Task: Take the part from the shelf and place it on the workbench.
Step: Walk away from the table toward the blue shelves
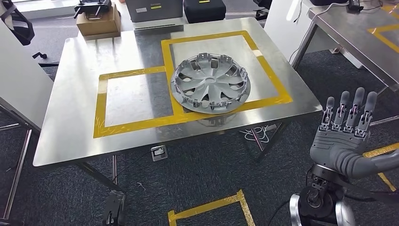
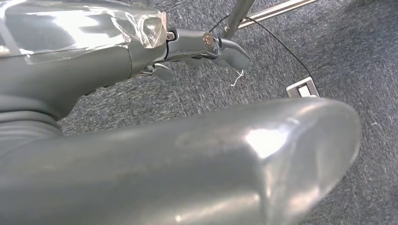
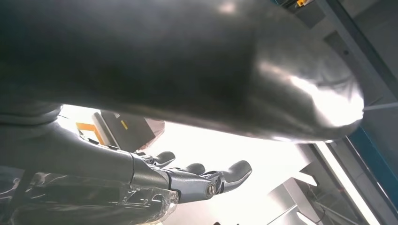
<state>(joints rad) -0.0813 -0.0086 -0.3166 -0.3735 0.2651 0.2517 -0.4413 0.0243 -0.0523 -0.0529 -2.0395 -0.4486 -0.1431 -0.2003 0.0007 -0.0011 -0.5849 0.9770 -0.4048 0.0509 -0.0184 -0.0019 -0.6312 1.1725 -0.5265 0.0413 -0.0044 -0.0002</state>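
Observation:
The part, a silver wheel cover [image 1: 210,82], lies flat on the steel workbench [image 1: 70,122], straddling the yellow tape lines near the bench's middle right. My right hand [image 1: 341,136] is raised off the bench's right front corner, fingers straight and apart, holding nothing; in the right wrist view its fingers [image 3: 202,180] reach out empty against a bright ceiling. In the left wrist view my left hand [image 2: 141,140] hangs over the grey carpet, its fingers [image 2: 225,49] stretched out with nothing in them.
A cardboard box [image 1: 98,21], a grey case [image 1: 154,9] and a black case [image 1: 203,9] stand behind the bench. A second steel table [image 1: 357,33] is at the right, a white panel [image 1: 19,80] at the left. A floor socket [image 1: 159,152] sits under the bench's front edge.

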